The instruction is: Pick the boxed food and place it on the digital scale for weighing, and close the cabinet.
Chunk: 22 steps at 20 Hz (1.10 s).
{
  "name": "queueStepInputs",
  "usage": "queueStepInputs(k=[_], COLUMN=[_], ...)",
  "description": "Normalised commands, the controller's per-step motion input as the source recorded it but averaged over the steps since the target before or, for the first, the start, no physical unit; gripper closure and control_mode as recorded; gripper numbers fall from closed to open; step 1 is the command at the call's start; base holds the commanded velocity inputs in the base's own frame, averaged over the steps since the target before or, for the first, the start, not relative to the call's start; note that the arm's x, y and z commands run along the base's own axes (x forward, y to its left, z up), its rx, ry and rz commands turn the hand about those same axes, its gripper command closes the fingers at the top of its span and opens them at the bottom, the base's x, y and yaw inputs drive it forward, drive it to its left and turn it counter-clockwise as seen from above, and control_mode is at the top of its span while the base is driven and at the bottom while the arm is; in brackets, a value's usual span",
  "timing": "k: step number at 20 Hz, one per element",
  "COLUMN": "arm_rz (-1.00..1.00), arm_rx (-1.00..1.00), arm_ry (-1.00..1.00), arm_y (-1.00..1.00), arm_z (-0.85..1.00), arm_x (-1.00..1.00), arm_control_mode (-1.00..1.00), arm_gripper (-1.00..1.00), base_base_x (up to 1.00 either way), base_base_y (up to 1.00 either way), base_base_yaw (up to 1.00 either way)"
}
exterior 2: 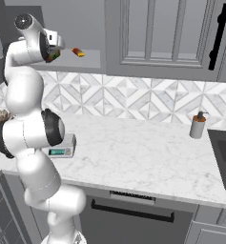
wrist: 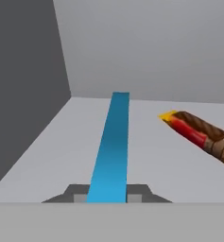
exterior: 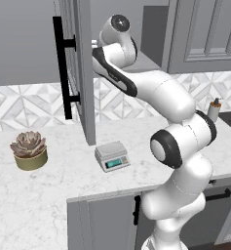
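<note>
Cabinet (exterior: 80, 73) door hiding fingers (wrist: 141, 193)

Marble counter (exterior: 48, 195) carries digital scale (exterior: 111, 156) near front edge, potted succulent (exterior: 29, 150) toward left, soap dispenser (exterior 2: 197, 126) by back edge. Cabinet shelf (wrist: 146, 160) — boxed food (wrist: 112, 151) on edge, red-and-yellow item (wrist: 198, 134) beside it.

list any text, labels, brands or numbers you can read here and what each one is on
No text can be read in these pictures.
digital scale: its teal display is lit, but any digits are too small and blurred to read.
boxed food: seen edge-on as a plain blue strip between the gripper fingers; no label faces the camera.
red-and-yellow item: wrapper pattern, no legible letters.
soap dispenser: no visible label.
</note>
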Motion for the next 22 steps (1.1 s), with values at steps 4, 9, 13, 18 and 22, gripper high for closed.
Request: queueStepInputs(k=[4, 9, 13, 18, 22], arm_rz=[-0.02, -0.04, -0.03, 0.0, -0.03], arm_rx=[0.0, 0.0, 0.0, 0.0, 0.0], arm_ry=[-0.02, -0.08, -0.1, -0.14, -0.13], arm_y=[-0.07, -0.03, 0.0, 0.0, -0.03], arm_z=[0.0, 0.0, 0.0, 0.0, 0.0], arm_x=[-0.51, -0.7, -0.57, -0.61, -0.77], arm_control_mode=[-1.0, -1.0, -1.0, -1.0, -1.0], arm_gripper=[1.0, 1.0, 1.0, 1.0, 1.0], base_base_x=[0.0, 0.0, 0.0, 0.0, 0.0], base_base_y=[0.0, 0.0, 0.0, 0.0, 0.0], base_base_yaw=[0.0, 0.0, 0.0, 0.0, 0.0])
